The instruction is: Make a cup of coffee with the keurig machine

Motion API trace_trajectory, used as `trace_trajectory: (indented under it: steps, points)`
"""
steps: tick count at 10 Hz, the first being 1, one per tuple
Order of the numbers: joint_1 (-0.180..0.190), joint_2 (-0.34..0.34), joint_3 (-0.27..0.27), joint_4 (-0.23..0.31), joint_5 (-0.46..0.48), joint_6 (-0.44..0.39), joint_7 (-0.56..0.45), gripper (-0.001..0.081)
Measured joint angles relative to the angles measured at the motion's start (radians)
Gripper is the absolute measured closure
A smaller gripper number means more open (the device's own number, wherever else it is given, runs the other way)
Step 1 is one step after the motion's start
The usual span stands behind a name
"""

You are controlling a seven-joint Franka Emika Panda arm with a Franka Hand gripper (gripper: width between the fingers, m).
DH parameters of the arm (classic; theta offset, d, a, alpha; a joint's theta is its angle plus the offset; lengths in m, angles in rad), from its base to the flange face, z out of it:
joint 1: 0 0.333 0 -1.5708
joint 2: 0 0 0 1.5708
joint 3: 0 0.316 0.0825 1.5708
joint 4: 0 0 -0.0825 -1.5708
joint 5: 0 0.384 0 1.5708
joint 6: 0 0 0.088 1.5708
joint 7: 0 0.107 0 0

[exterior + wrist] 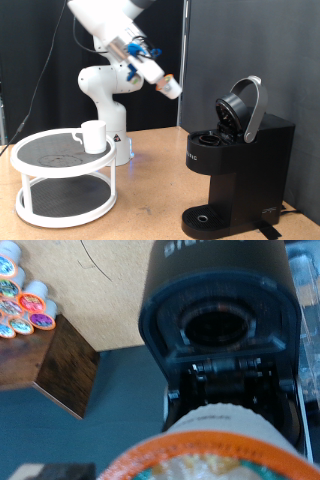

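- behind the wooden table (150, 190) hang dark curtains.
- boxy matte-black keurig machine (240, 165) stands at the exterior view's right, its rounded lid (245, 108) up and its pod chamber (217, 328) empty.
- small white ceramic cup (94, 136) sits on the white two-tier round stand (62, 178), well apart from the machine.
- robot's gripper (168, 84) hangs above, between stand and machine; it grips an orange-rimmed coffee pod (215, 455), so the fingers seem closed on it.
- i judge the pod-loading step is in hand; it calls for lining the pod over the chamber.
- more pods (22, 302) lie on a wooden box (55, 368).
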Motion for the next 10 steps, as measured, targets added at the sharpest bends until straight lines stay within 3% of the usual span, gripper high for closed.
trace_trajectory:
  steps: [4, 6, 8, 10]
  points:
    - [0.023, 0.0, 0.073, 0.006, 0.023, 0.053, 0.036, 0.0451]
    - [0.022, 0.0, 0.08, 0.005, 0.023, 0.066, 0.037, 0.0451]
    - [0.022, 0.011, 0.089, -0.003, -0.016, 0.065, 0.057, 0.0451]
    - [0.023, 0.04, 0.123, -0.02, -0.043, 0.122, 0.084, 0.0451]
